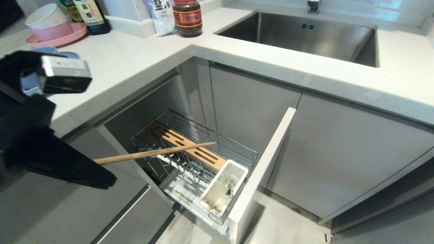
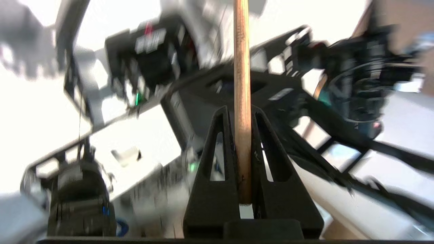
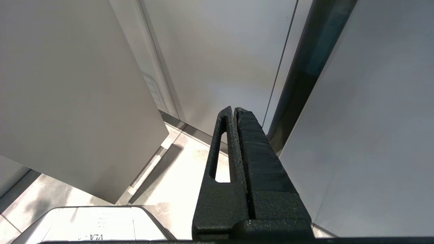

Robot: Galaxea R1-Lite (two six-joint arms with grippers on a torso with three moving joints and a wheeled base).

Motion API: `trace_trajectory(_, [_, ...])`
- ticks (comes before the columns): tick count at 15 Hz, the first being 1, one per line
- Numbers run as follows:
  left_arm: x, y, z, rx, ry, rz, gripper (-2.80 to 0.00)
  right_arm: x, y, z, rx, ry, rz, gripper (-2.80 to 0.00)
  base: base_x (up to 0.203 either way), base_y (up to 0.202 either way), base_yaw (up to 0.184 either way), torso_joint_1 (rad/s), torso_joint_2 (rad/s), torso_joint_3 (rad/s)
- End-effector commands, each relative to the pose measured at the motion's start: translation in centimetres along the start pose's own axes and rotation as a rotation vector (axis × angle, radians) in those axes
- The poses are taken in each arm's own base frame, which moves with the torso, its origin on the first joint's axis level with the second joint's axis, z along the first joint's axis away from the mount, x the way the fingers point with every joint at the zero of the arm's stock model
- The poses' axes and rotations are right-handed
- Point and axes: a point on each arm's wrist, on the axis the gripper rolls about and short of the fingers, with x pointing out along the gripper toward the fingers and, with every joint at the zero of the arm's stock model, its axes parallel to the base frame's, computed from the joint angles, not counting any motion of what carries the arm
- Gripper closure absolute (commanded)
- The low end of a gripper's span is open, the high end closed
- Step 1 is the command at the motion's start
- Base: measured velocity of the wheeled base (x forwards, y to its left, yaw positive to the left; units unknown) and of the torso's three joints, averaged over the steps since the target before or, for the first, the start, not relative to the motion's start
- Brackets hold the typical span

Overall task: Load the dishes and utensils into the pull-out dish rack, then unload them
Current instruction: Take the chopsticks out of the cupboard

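Here the left gripper (image 2: pixel 242 135) pinches one wooden chopstick (image 1: pixel 154 153) by its end, level above the pull-out dish rack (image 1: pixel 200 149). Held so far out, it may pivot or slip (wrist view is blurred). The right gripper (image 3: pixel 235 112) hangs pressed together.

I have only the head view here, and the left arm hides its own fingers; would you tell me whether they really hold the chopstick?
Observer: Yes. In the left wrist view the left gripper has its fingers shut on the chopstick.
Operator: Thank you. Where along the stick is the grip?
Observer: Near one end; a long length runs out past the fingertips.
Operator: And the right gripper, which I cannot see?
Observer: The right gripper is shut on nothing, in front of a grey cabinet door, above the floor.
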Motion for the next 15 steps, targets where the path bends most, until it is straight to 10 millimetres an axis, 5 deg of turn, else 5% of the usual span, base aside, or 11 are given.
trace_trajectory(1, [-4.3, -0.5, -3.8, 0.069, -0.166, -0.059, 0.0, 0.0, 0.0, 0.0, -0.001, -0.003, 0.0, 0.0, 0.0, 0.0, 0.0, 0.0, 0.0, 0.0])
trace_trajectory(7, [-8.8, -0.2, -6.4, 0.039, -0.569, -0.001, 0.0, 0.0, 0.0, 0.0, 0.001, -0.003, 0.0, 0.0, 0.0, 0.0, 0.0, 0.0, 0.0, 0.0])
trace_trajectory(15, [-12.1, 0.5, -6.8, -0.183, -1.058, 0.424, 0.0, 0.0, 0.0, 0.0, -0.001, -0.003, 0.0, 0.0, 0.0, 0.0, 0.0, 0.0, 0.0, 0.0])
